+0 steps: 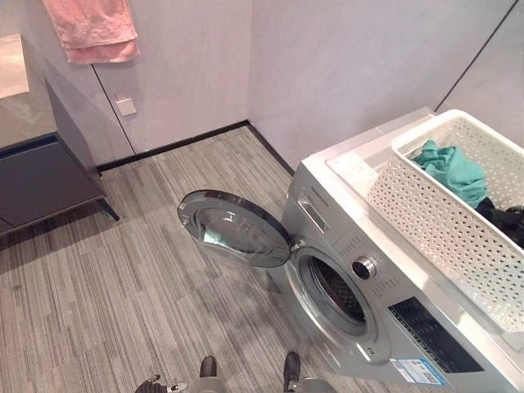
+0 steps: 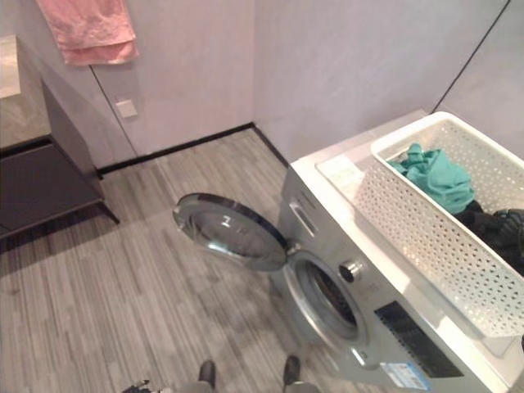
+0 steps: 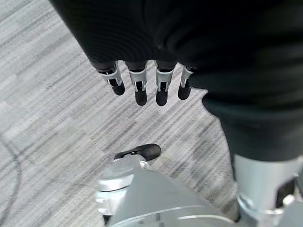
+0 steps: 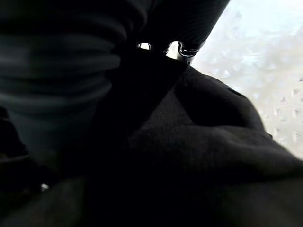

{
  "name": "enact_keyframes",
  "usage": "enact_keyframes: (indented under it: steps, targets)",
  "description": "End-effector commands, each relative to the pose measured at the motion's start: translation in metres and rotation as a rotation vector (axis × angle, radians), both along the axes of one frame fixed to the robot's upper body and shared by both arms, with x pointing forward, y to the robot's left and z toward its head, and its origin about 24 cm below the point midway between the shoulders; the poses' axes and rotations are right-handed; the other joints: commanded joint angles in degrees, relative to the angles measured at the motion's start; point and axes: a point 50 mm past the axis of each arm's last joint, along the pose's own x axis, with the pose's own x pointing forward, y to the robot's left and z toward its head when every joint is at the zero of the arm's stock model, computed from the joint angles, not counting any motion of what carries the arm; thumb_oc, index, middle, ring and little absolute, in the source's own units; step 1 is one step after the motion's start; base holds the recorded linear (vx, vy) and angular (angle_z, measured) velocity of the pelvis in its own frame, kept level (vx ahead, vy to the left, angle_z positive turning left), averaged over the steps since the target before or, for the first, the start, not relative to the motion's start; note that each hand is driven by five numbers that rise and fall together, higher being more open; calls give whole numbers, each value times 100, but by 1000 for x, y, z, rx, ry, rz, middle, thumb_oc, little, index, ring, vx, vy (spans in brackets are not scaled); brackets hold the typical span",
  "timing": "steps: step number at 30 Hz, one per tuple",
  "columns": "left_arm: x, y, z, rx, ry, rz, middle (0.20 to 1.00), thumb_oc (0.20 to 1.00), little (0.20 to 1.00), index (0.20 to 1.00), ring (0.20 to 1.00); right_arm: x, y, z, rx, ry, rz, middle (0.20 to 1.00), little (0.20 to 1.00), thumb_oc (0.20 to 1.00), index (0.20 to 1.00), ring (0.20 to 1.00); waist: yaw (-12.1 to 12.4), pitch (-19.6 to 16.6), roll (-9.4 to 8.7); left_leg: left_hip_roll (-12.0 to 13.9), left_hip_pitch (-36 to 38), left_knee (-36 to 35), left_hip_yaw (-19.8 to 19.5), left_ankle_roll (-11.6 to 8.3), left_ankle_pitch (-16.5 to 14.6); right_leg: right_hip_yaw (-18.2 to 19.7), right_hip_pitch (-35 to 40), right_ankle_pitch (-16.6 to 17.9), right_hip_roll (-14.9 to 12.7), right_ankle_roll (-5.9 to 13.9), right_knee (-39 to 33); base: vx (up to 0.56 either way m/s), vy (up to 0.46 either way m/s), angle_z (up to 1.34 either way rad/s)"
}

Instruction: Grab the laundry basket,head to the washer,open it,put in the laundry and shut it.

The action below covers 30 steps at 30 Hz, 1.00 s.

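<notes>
With the washer (image 1: 385,303) door (image 1: 233,228) open and the laundry basket (image 1: 458,221) on its top's right edge, loading remains: the right hand (image 4: 187,47) is buried in dark laundry (image 4: 199,156), grip untellable, the left hand (image 3: 142,85) relaxed, empty.

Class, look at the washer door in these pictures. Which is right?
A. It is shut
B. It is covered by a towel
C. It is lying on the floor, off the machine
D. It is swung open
D: the washer door stands swung out, leaving the drum opening bare.

White perforated laundry basket (image 1: 446,221) holding teal and black laundry (image 1: 452,170) atop silver washer (image 1: 360,286), round door (image 1: 233,228) open
</notes>
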Motion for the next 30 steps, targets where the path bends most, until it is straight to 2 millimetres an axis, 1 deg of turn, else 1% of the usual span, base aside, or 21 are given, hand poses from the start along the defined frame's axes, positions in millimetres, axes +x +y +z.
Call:
enact_keyframes:
  steps: [1,3,4,5,6,7,8,9,11,13,17,19,21,23,24,25,26,27,28,29,30]
  targets:
    - [10,18,9,52,-29,-33,1000,1000,1000,1000,1000,-2,-4,0,-25,36,-19,1000,1000,1000,1000,1000,72,102,-172,180,-159,376,-77,-121,-407,101,-58,-587,-211,147,375,14,-58,-1]
    - [11,19,9,56,-29,-35,1000,1000,1000,1000,1000,3,6,-5,-5,51,44,1000,1000,1000,1000,1000,70,156,-159,238,-190,332,-74,-152,-352,89,-100,-620,-176,124,388,5,-42,0]
    - [11,19,9,56,-29,-35,1000,1000,1000,1000,1000,3,6,-5,-5,51,43,1000,1000,1000,1000,1000,70,156,-159,238,-190,332,-74,-152,-352,89,-100,-620,-176,123,388,-4,-52,0]
    - [9,19,9,58,-24,-35,1000,1000,1000,1000,1000,8,20,-16,33,85,113,467,467,467,467,467,61,221,-158,289,-202,283,-74,-185,-305,73,-143,-640,-137,102,405,-5,-44,3]
    - [10,17,9,52,-24,-40,1000,1000,1000,1000,1000,11,27,-19,53,94,145,200,200,200,200,200,56,242,-153,303,-197,250,-68,-191,-282,68,-154,-644,-121,97,408,-11,-43,1]
    - [10,15,8,49,-24,-47,1000,1000,1000,1000,1000,13,31,-21,69,93,165,200,200,200,200,200,48,260,-146,316,-185,221,-58,-194,-268,75,-159,-651,-109,90,410,0,0,0]
    - [10,15,8,49,-24,-47,1000,1000,1000,1000,1000,13,31,-21,69,93,164,200,200,200,200,200,51,261,-145,317,-181,218,-57,-195,-267,76,-159,-651,-109,90,410,0,0,0]
    - [10,11,6,40,-24,-58,1000,1000,1000,1000,1000,18,42,-24,89,93,219,200,200,200,200,200,22,282,-132,340,-154,185,-14,-198,-250,90,-167,-671,-84,78,426,0,0,0]
    - [11,9,6,36,-28,-59,1000,1000,1000,1000,1000,22,48,-22,102,71,244,200,200,200,200,200,16,277,-129,349,-123,142,13,-202,-237,114,-161,-675,-69,74,423,7,3,-3]
    - [11,4,4,34,-30,-66,1000,1000,1000,1000,1000,26,47,-14,110,-12,237,200,200,200,200,200,-16,242,-115,356,-64,79,43,-205,-224,140,-139,-687,-53,63,415,11,7,-6]
    - [16,0,4,31,-54,-52,1000,1000,1000,1000,1000,29,35,11,115,-212,157,200,200,200,200,200,-40,187,-91,345,5,38,79,-198,-231,164,-61,-682,-52,58,351,1,7,-2]
    - [19,-1,5,34,-65,-48,1000,1000,1000,1000,1000,32,33,32,130,-359,137,200,200,200,200,200,-69,140,-79,332,42,16,94,-195,-244,176,-20,-673,-55,67,302,0,5,-2]
    - [20,-2,5,34,-75,-40,1000,1000,1000,1000,1000,31,27,53,158,-510,104,200,200,200,200,200,-94,90,-68,324,84,-9,100,-193,-257,188,23,-670,-65,73,274,0,0,0]
    - [21,-3,5,36,-82,-34,1000,1000,1000,1000,1000,26,21,79,185,-696,71,200,200,200,200,200,-135,40,-65,314,118,-17,104,-189,-270,197,63,-677,-66,73,272,0,0,0]
    - [20,-2,4,39,-80,-32,1000,1000,1000,1000,1000,24,20,96,188,-787,69,200,200,200,200,200,-152,8,-61,309,138,-25,106,-185,-282,205,85,-685,-66,74,270,0,0,0]
    - [19,-2,4,45,-76,-29,1000,1000,1000,1000,1000,21,20,115,196,-896,70,200,200,200,200,200,-162,-19,-52,306,174,-32,107,-184,-301,206,124,-697,-63,77,265,0,0,0]
    - [18,-1,4,49,-71,-27,1000,1000,1000,1000,1000,19,21,127,199,-955,82,200,200,200,200,200,-180,-67,-53,305,188,-32,112,-182,-314,211,141,-705,-66,77,262,0,0,0]
    - [18,-1,4,49,-71,-27,1000,1000,1000,1000,1000,19,21,127,199,-955,82,200,200,200,200,200,-179,-65,-53,305,189,-32,111,-183,-315,210,143,-706,-66,77,262,36,22,-2]
    - [12,1,3,55,-54,-16,1000,1000,1000,1000,1000,15,27,157,212,-1110,121,200,200,200,200,200,-210,-130,-39,308,257,-33,125,-188,-358,221,207,-733,-62,74,269,0,0,0]
    - [10,0,2,54,-46,-9,1000,1000,1000,1000,1000,10,32,174,210,-1190,149,200,200,200,200,200,-236,-189,-43,299,263,-39,120,-182,-359,223,215,-733,-71,76,267,0,0,0]
    - [10,0,2,54,-46,-10,1000,1000,1000,1000,1000,10,32,174,210,-1190,148,200,200,200,200,200,-235,-188,-45,299,263,-39,119,-182,-360,223,216,-733,-71,75,267,0,0,0]
